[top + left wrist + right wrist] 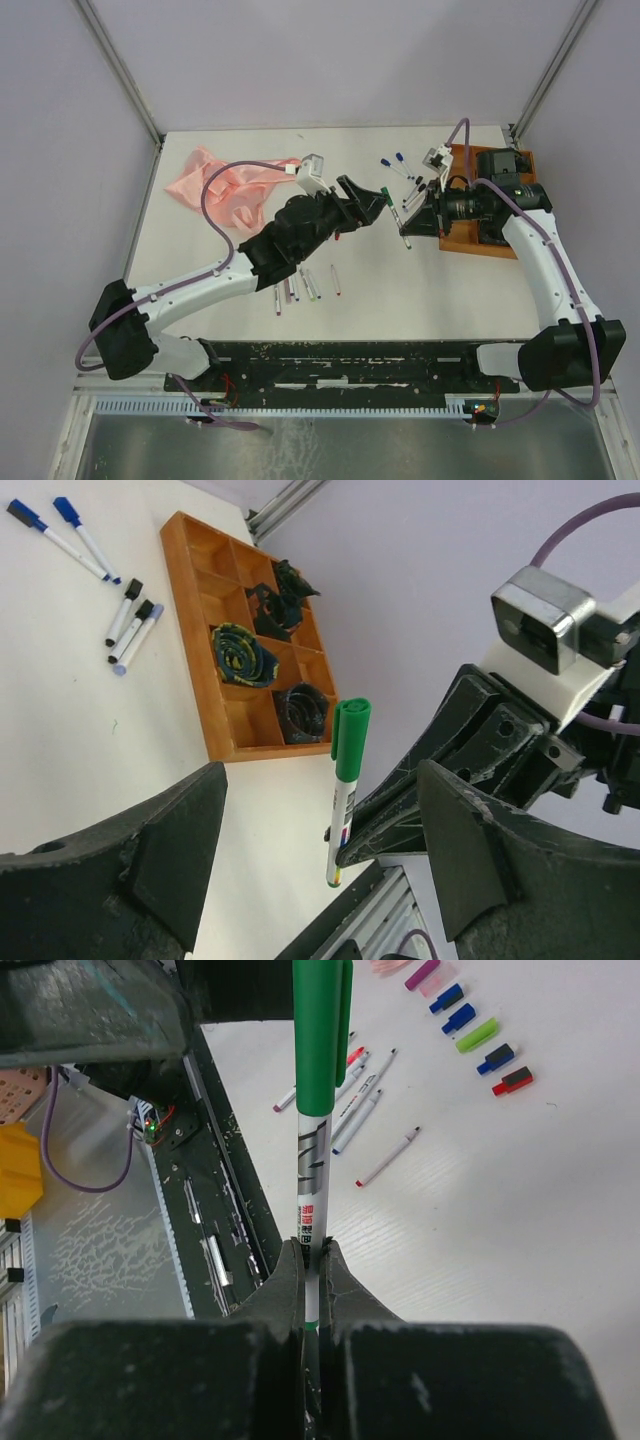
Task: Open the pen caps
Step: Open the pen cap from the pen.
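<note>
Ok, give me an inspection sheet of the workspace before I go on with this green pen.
Surface: white table, no spill seen.
Job's things: green pen with green cap on; capped pens; uncapped pens; loose caps in a row.
Clutter: pink cloth, far left; wooden tray holding dark rolled items.
Grippers: right gripper, jaws shut on the green pen; left gripper, jaws open astride its cap.
Cables: purple cable on each arm, no snag seen.
Surroundings: plain walls, metal frame post.

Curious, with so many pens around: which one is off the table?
The green-capped white marker pen, pinched by its barrel in the right claw; the other pens lie on the white table.
</note>
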### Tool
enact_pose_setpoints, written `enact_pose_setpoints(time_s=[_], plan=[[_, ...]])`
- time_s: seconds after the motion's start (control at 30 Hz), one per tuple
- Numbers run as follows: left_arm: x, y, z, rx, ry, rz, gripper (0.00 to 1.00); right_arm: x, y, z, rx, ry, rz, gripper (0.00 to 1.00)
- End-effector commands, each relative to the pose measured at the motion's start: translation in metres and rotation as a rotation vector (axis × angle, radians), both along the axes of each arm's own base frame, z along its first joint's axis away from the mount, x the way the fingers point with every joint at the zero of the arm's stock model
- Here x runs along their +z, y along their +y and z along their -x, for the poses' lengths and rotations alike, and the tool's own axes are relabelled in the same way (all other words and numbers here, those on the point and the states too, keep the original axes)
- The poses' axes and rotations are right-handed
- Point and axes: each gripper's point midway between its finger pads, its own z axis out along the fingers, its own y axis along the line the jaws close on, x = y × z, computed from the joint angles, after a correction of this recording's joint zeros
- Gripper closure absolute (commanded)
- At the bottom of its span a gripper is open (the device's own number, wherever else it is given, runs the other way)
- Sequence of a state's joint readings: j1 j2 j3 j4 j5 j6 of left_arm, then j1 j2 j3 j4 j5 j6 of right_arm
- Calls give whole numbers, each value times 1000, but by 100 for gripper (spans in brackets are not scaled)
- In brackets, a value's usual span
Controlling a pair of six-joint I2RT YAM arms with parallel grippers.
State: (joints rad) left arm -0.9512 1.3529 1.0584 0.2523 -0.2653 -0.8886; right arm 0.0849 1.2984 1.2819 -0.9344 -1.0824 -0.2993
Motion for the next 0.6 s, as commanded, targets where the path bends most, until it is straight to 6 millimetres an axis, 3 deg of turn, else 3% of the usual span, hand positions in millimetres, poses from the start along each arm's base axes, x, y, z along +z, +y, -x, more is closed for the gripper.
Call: enact_pose_setpoints(time_s=[0.0, 0.2, 0.4, 0.5, 0.57], plan=[[10, -6, -12, 65, -7, -4, 19, -1, 3, -6, 3, -32, 10, 100], [13, -16, -23, 84, -17, -6, 29, -11, 7, -8, 10, -34, 53, 100], [6, -28, -23, 41, -2, -19, 59, -18, 10, -8, 18, -35, 88, 100], [0, -29, -19, 24, 8, -22, 80, -20, 11, -8, 22, -32, 98, 100], [-2, -29, -17, 14, 11, -24, 85, -21, 12, -7, 27, -35, 103, 100]])
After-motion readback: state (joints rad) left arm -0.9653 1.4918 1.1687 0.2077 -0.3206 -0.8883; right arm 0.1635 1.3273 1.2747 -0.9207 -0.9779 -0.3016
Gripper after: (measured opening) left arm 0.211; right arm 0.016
